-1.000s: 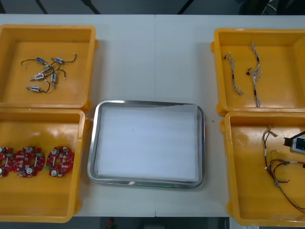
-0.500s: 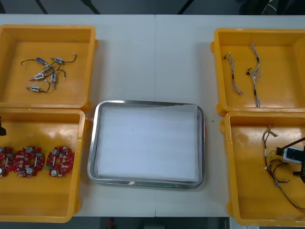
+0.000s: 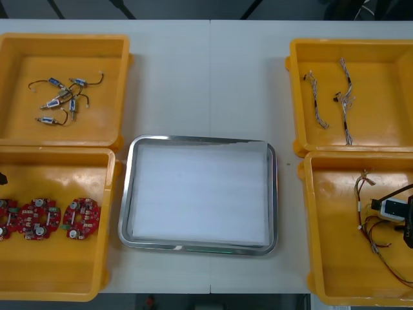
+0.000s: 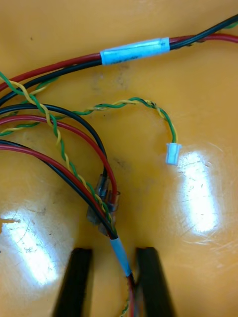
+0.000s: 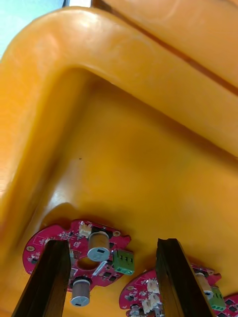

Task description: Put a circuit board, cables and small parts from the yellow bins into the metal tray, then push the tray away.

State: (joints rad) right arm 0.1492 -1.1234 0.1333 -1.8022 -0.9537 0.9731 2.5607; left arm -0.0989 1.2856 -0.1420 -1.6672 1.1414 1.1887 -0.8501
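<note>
Right hand (image 4: 114, 253) has crept on over the cables (image 4: 106, 195) in its near bin (image 3: 335, 258), fingers half-closed astride one, not gripping; left hand (image 5: 111, 243) gapes above a board (image 5: 79, 233); tray (image 3: 123, 194) bare; nothing loaded.

No legible text, label or number anywhere.

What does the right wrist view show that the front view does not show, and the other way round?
Right wrist view: the right gripper, open, astride a blue-sleeved cable; a green-yellow twisted wire ending in a white connector. Front view: the layout, with the metal tray between the yellow bins, circuit boards near left with the left gripper by them, small metal parts far left. Both: the cable bundle in the near right bin.
</note>
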